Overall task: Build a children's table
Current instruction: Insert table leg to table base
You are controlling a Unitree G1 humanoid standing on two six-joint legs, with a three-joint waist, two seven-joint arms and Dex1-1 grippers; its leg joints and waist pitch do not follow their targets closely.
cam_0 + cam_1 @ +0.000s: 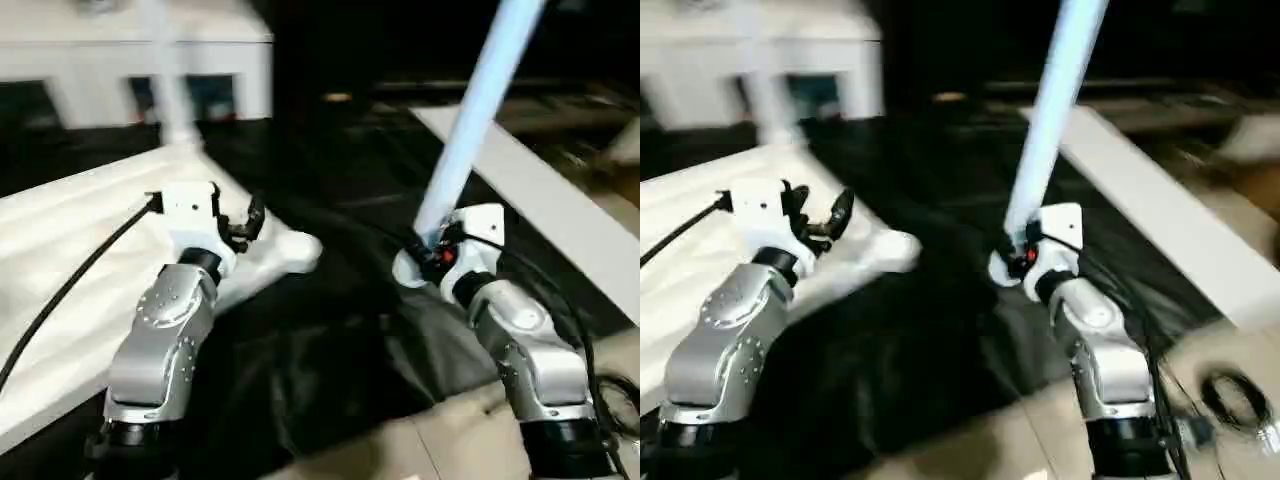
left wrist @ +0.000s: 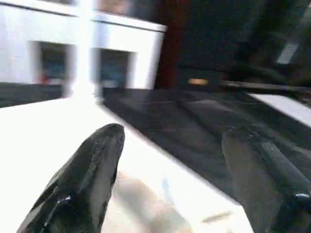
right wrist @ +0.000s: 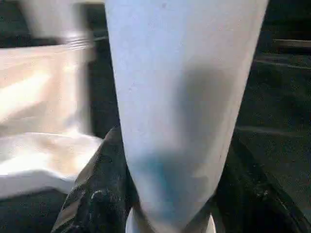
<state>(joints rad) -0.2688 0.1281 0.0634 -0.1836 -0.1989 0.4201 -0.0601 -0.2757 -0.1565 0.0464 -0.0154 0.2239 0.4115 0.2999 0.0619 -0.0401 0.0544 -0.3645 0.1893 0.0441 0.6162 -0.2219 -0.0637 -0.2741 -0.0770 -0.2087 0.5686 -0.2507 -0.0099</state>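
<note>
Right gripper [image 1: 428, 255] closed around thick end of leg [image 1: 470, 120]; leg rises steeply, tilted. Left gripper [image 1: 818, 218] wide open, empty, above tabletop [image 1: 60, 230] corner. Tabletop lies on dark cloth [image 1: 330, 350]. Leg: smooth tapered plastic, likely light, stiff, slippery; best gripped near thick end.

The tabletop [image 1: 80, 240] and the long leg [image 1: 470, 120] look like smooth white plastic, the sheet [image 1: 330, 350] beneath is dark, creased, slightly shiny cloth, and the forearms [image 1: 165, 340] are brushed silver metal.
</note>
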